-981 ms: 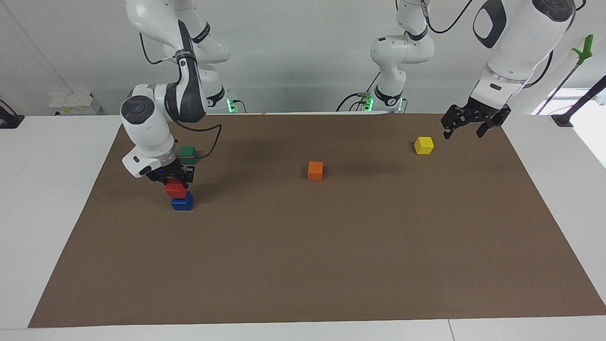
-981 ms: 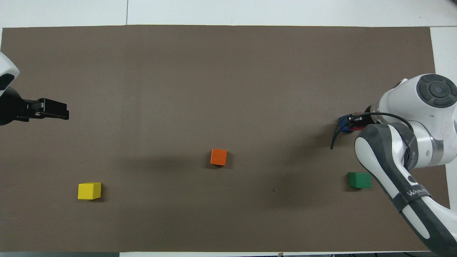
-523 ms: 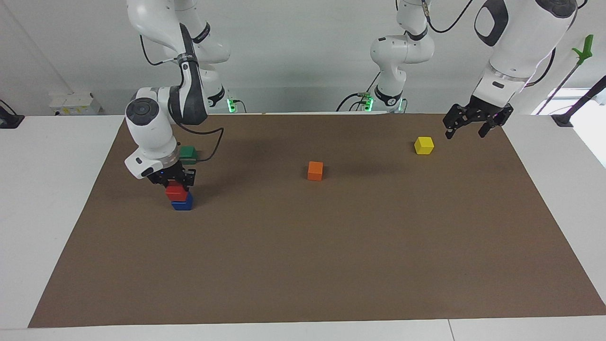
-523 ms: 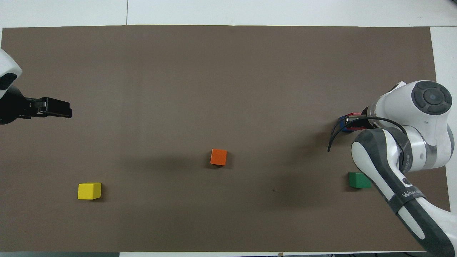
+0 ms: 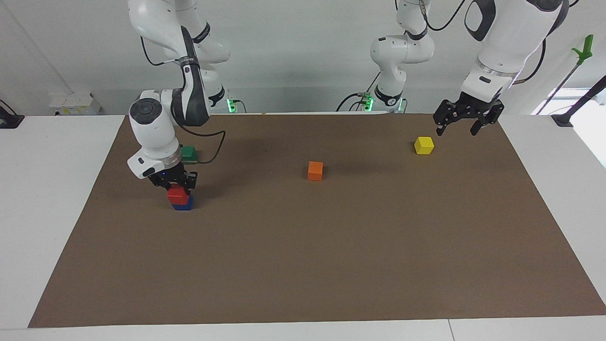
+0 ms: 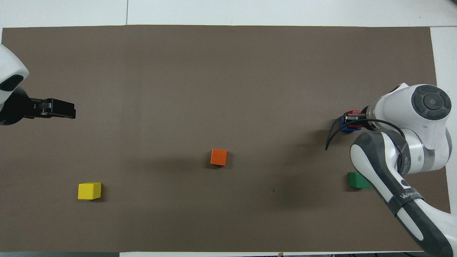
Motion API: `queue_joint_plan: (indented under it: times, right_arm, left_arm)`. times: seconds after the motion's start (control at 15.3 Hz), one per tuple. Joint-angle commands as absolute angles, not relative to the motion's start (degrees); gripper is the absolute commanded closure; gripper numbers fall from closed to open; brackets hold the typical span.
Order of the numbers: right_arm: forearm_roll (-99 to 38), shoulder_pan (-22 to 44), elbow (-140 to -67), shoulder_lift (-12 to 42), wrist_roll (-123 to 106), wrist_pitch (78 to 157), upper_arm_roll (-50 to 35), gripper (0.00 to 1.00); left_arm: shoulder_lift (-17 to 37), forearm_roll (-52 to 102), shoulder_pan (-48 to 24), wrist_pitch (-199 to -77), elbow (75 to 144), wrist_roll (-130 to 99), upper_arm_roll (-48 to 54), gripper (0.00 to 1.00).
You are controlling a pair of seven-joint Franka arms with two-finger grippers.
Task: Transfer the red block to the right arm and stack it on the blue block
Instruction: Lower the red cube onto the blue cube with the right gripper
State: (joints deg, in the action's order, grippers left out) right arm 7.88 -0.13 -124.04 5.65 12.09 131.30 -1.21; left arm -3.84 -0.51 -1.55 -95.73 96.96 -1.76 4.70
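Lowered onto blue block: red block in right hand (green cube near); left hand wide.

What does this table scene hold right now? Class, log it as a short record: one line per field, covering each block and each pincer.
red block: on top of the blue block, gripped by the right pincer
blue block: on the mat, under the red block, toward the right arm's end
right pincer: shut on the red block
left pincer: open, empty, in the air by the yellow block
green block: nearer the robots than the stack
orange block: mid-table
yellow block: toward the left arm's end
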Motion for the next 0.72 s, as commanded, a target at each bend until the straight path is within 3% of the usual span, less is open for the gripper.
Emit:
queue_joint_plan:
  times: [0.0,0.39,0.65]
  right_arm:
    - [9.23,-0.44,-126.04,4.92,14.06,132.98,-1.49,0.0]
    - [9.14,-0.35,-125.34,4.75,13.89,130.88,-1.49,0.0]
    - [8.97,-0.61,-118.85,3.7,7.94,120.53,-1.49,0.0]
  left_arm:
    - [-1.14,-2.2,-2.2,-92.9,92.29,-1.23,4.22,0.0]
    - [-2.02,-2.2,-1.58,-92.29,92.64,-1.41,3.87,0.0]
    - [-2.02,-2.2,-1.49,-92.64,92.72,-1.58,3.87,0.0]
